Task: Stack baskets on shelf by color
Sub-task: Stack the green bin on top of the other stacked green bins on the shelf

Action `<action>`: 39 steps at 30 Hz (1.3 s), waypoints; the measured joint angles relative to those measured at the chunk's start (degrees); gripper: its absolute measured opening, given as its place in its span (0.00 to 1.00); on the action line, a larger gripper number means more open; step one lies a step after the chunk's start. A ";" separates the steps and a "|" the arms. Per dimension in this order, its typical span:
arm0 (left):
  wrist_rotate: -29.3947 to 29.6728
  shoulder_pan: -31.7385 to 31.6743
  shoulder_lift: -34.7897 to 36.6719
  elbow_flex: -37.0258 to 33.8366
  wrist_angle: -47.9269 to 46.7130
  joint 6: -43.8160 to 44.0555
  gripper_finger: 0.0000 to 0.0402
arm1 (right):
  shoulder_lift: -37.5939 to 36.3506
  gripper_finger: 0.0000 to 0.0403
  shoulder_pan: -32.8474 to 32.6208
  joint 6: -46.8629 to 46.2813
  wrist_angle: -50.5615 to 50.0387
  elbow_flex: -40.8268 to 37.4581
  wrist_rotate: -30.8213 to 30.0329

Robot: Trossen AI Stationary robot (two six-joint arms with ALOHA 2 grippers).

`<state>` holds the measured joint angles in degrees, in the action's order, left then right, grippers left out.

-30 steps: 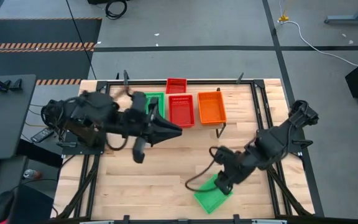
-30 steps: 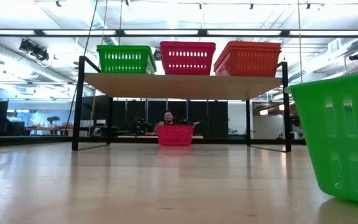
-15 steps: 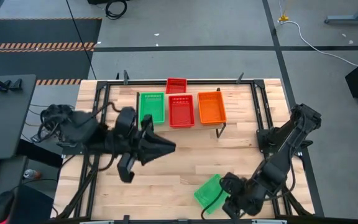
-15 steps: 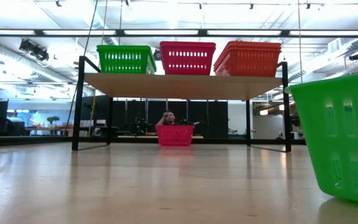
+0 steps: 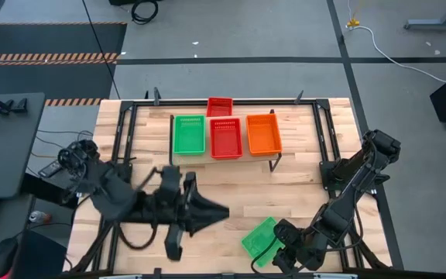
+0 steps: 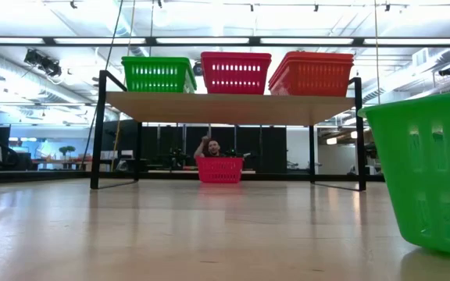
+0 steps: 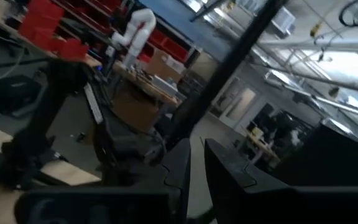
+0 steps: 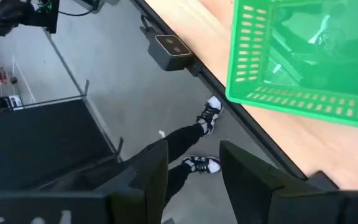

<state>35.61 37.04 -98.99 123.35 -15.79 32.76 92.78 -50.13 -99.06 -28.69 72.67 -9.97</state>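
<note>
Loose green basket [image 5: 259, 241] is sitting at the desk's [image 5: 231, 186] near edge, right of centre, rotated so its long axis is running diagonally toward the near-left corner. It's well apart from the shelf [image 5: 277, 157] at the far side.

Right tool [image 5: 289, 252] is hanging just beside the basket, off its near-right side, right at the desk edge. Right wrist view: fingers [image 8: 151, 171] are standing apart with nothing between them, pointing past the desk edge at the floor, where a person's legs and shoes [image 8: 194, 146] are showing. Basket wall [image 8: 303, 93] is lying ahead and to one side of the tips, not between them.

Left tool [image 5: 211, 211] is hovering mid-desk, tip aiming toward the basket but clearly farther off. Left wrist view: its fingers [image 7: 179, 168] are showing only a narrow gap, holding nothing.

So the right arm looks like the one nearer to the grab; it would probably need to swing back inboard over a rim.

Shelf is carrying a green stack [image 5: 189, 133], red stack [image 5: 226, 137] and orange stack [image 5: 263, 132], left to right. One red basket [image 5: 220, 106] is sitting on the desk behind the shelf. Target for the loose one would be the green stack, diagonal haul across open desk; the left arm is sitting partly in that lane.

Risk: little room on the near side, so a nudge could tip the basket off.
</note>
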 joint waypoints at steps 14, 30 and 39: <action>0.41 -1.06 -0.45 -0.02 0.60 -0.21 0.13 | -0.01 0.38 1.24 8.16 -0.04 0.05 -0.84; 0.38 -1.25 -0.43 -0.02 2.18 -3.70 0.13 | 0.81 0.38 5.10 5.61 -3.96 0.08 -0.31; 0.38 -1.25 -0.43 -0.02 2.23 -3.09 0.13 | 7.70 0.38 7.01 6.27 4.62 0.08 3.16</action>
<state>35.99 35.79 -99.42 123.33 -13.56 29.68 100.48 -43.12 -92.78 -24.07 72.75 -6.81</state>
